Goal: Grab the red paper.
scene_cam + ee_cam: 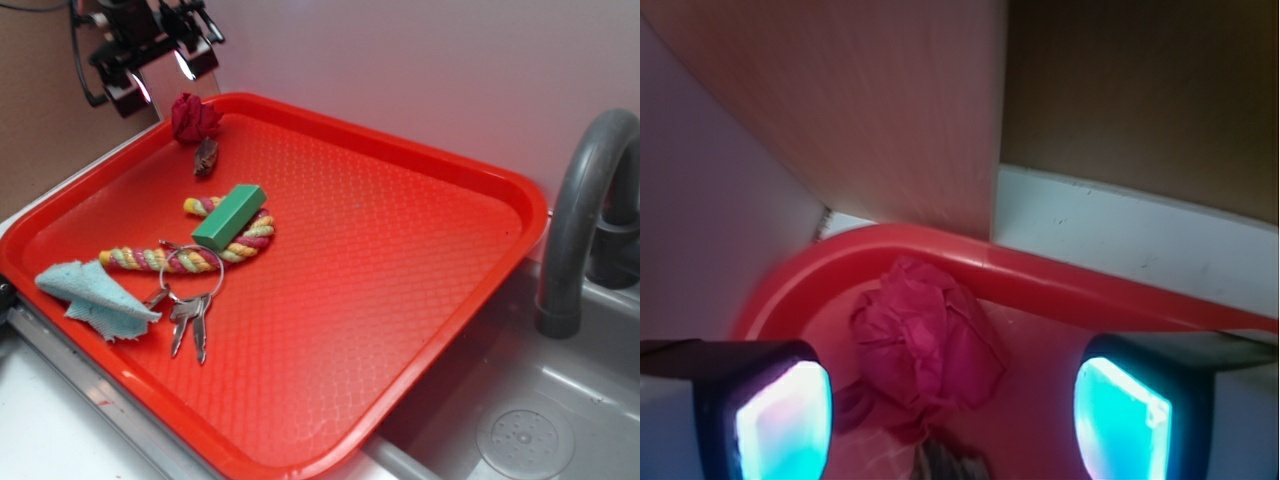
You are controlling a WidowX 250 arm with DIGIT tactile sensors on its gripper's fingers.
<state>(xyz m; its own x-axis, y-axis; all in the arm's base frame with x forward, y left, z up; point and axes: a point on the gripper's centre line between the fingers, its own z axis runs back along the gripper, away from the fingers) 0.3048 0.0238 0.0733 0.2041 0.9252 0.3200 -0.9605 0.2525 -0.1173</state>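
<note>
Gripper (pixel 160 72) hangs above the far left corner of the red tray (pixel 420 300), fingers spread wide apart, nothing between them. In the wrist view the two lit pads (pixel 785 420) sit at either lower corner with the red paper (pixel 930 345) between and below them, untouched. Red paper (pixel 194 118) lies on the tray floor close to the curved corner rim. Brown lump (pixel 206 157) rests just beside it, nearer the tray's middle. Green block (pixel 230 217) lies across a striped rope (pixel 190 258). Key ring with keys (pixel 190 300) sits next to a pale blue cloth (pixel 92 296). Grey faucet (pixel 580 220) stands over a sink at the right.
</note>
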